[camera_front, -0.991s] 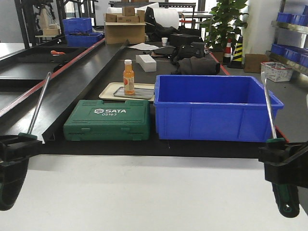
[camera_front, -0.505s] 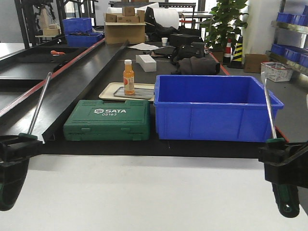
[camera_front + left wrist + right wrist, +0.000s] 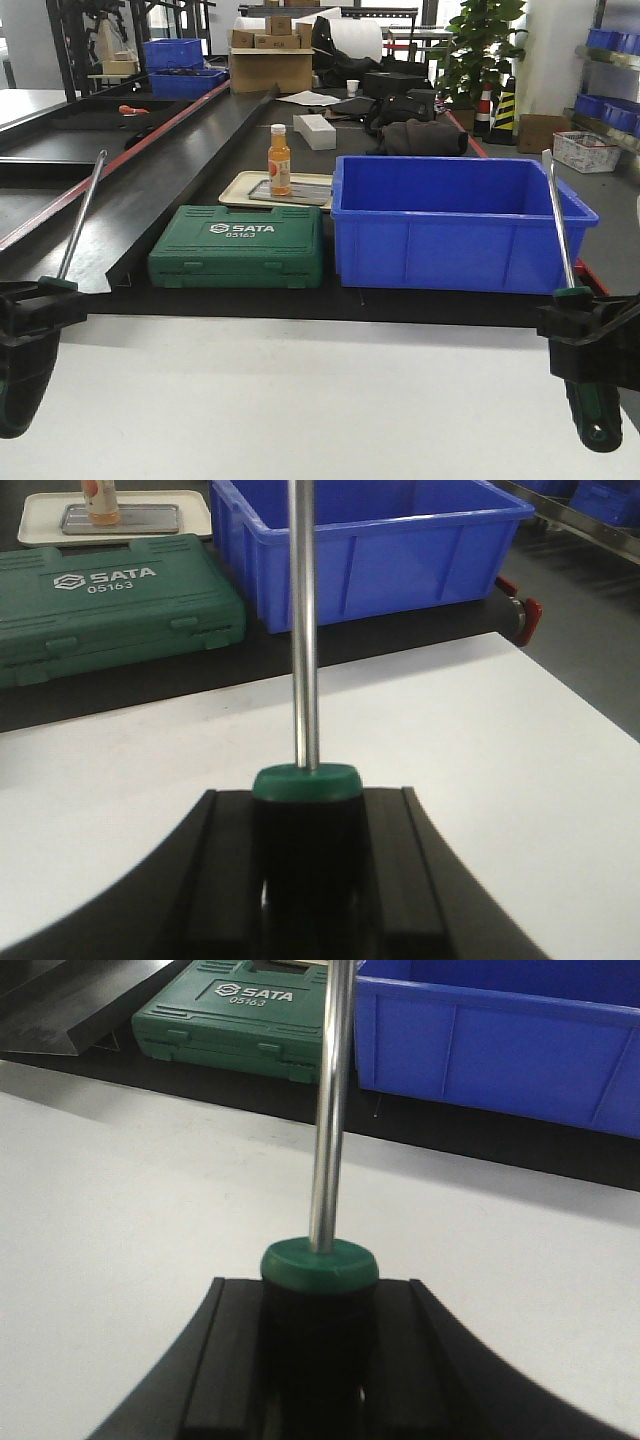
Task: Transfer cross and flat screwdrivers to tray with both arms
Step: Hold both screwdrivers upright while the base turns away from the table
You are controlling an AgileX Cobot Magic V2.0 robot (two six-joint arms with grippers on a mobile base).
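Both arms hold a screwdriver upright over the white table (image 3: 300, 400). My left gripper (image 3: 35, 305) is shut on the black handle of the left screwdriver (image 3: 80, 215), whose steel shaft leans up and to the right. In the left wrist view the green collar of this screwdriver (image 3: 305, 780) sits between the fingers (image 3: 230, 850) of the left gripper (image 3: 308, 805). My right gripper (image 3: 585, 335) is shut on the right screwdriver (image 3: 560, 225), whose green-banded handle end hangs below. The right wrist view shows that screwdriver (image 3: 320, 1265) clamped in the right gripper (image 3: 318, 1295). The tray is in view.
Beyond the white table's far edge stand a green SATA tool case (image 3: 238, 245) and a deep blue bin (image 3: 460, 225). Behind them a beige tray (image 3: 240, 185) carries an orange bottle (image 3: 279, 160) on a small grey plate. Black benches and clutter fill the background.
The whole scene behind the grippers has shifted right and shrunk slightly, as if the view moved back. Both grippers and their screwdrivers keep the same places in the picture.
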